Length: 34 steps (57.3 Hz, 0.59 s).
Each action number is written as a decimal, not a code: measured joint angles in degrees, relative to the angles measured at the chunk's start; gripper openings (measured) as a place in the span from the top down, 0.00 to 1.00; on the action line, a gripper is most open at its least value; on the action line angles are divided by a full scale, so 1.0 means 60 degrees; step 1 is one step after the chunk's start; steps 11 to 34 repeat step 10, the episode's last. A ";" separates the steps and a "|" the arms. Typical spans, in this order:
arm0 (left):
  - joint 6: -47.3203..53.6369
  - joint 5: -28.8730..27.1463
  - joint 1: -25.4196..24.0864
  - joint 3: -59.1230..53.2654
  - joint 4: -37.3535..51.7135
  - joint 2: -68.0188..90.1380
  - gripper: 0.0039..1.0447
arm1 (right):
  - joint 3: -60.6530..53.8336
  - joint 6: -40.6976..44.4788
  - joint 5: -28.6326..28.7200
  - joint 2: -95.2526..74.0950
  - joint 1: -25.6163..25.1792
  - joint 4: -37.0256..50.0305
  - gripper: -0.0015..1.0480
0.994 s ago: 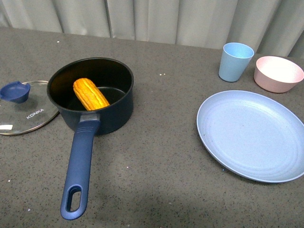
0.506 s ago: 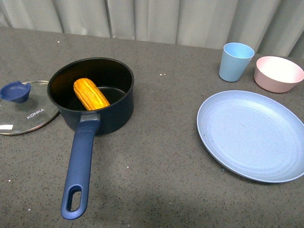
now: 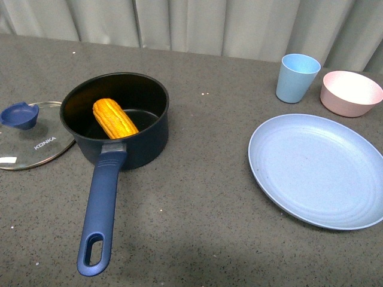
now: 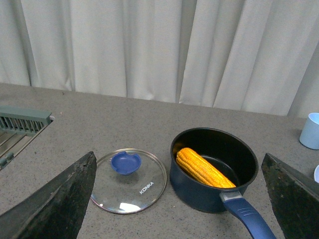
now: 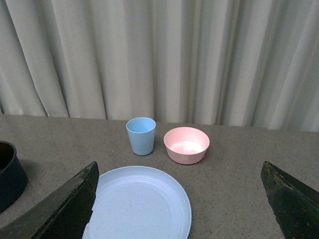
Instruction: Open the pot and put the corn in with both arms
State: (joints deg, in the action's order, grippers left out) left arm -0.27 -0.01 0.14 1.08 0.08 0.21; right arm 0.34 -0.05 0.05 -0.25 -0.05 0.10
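Corn [image 3: 115, 118] lies inside your pot [image 3: 140, 146], tilted against the black inner wall with one end up near the rim by the handle [image 3: 100, 210]. The pot sits uncovered on the grey table [image 3: 197, 197], its long blue handle pointing back toward you. Just beside it on the left, its glass lid [image 3: 30, 143] lies flat on the table with the blue knob [image 3: 18, 115] facing up. Well off to the right you have a pale blue plate [image 3: 317, 170], and beyond it a blue cup [image 3: 296, 78] next to a pink bowl [image 3: 350, 92]. Neither arm shows in the front view. From the wrist cameras, your left gripper [image 4: 179, 199] hangs raised above the table, looking down at the pot and lid, with its two fingers spread far apart. Your right gripper [image 5: 179, 204] sits equally high, aimed over the plate toward the cup and bowl, fingers spread wide and holding nothing.
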 joint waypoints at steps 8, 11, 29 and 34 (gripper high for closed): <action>0.0000 0.0000 0.0000 0.0000 0.0000 0.0000 0.06 | 0.0000 0.0000 0.0000 0.0000 0.0000 0.0000 0.09; 0.0000 0.0000 0.0000 0.0000 0.0000 0.0000 0.06 | 0.0000 0.0000 0.0000 0.0000 0.0000 0.0000 0.09; 0.0000 0.0000 0.0000 0.0000 0.0000 0.0000 0.06 | 0.0000 0.0000 0.0000 0.0000 0.0000 0.0000 0.09; 0.0000 0.0000 0.0000 0.0000 0.0000 0.0000 0.06 | 0.0000 0.0000 0.0000 0.0000 0.0000 0.0000 0.09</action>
